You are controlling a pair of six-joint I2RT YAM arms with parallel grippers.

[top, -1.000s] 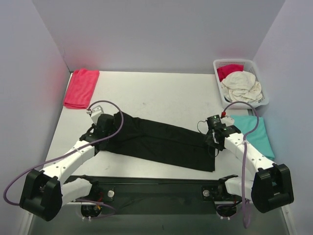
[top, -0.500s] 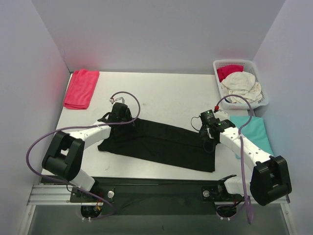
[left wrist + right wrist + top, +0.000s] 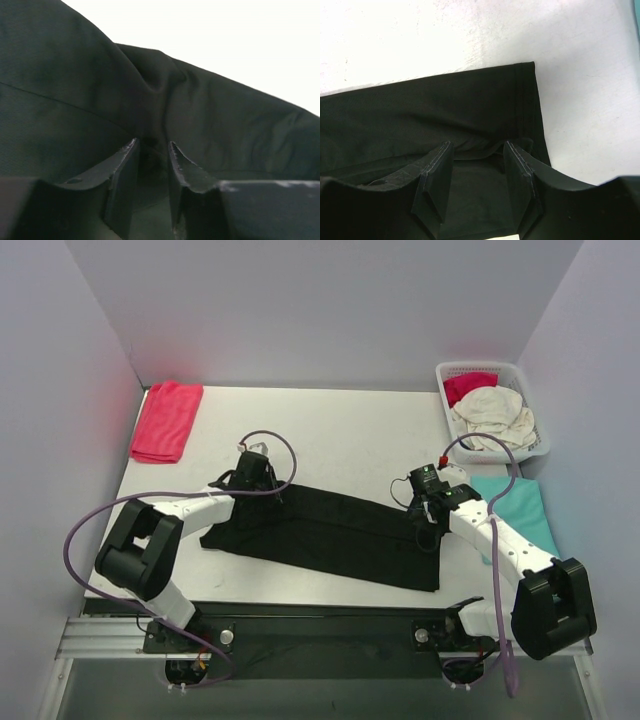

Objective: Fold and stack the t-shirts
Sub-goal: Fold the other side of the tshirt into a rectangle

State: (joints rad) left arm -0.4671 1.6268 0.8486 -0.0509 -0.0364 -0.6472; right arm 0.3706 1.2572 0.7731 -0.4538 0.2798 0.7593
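I see the black t-shirt (image 3: 330,535) lying in a long band across the near desk (image 3: 350,430), and my right arm partly covers a flat teal t-shirt (image 3: 525,515). Both arms reach low onto the black cloth. The right tool (image 3: 477,145) stands open astride its hem. The left tool (image 3: 152,145) sits narrow around a pucker, and I cannot tell if it grips. At the far right a basket (image 3: 530,375) holds more shirts, and at the far left lies a folded red cloth (image 3: 167,420).

L arm (image 3: 190,508) bent, reaching fwd and inward, wrist low. L gripper (image 3: 152,145): fingers (image 3: 122,170) near together, narrow gap, grip unclear. R arm (image 3: 495,540) stretched fwd, wrist tipped down. R gripper (image 3: 477,145): fingers wide apart.
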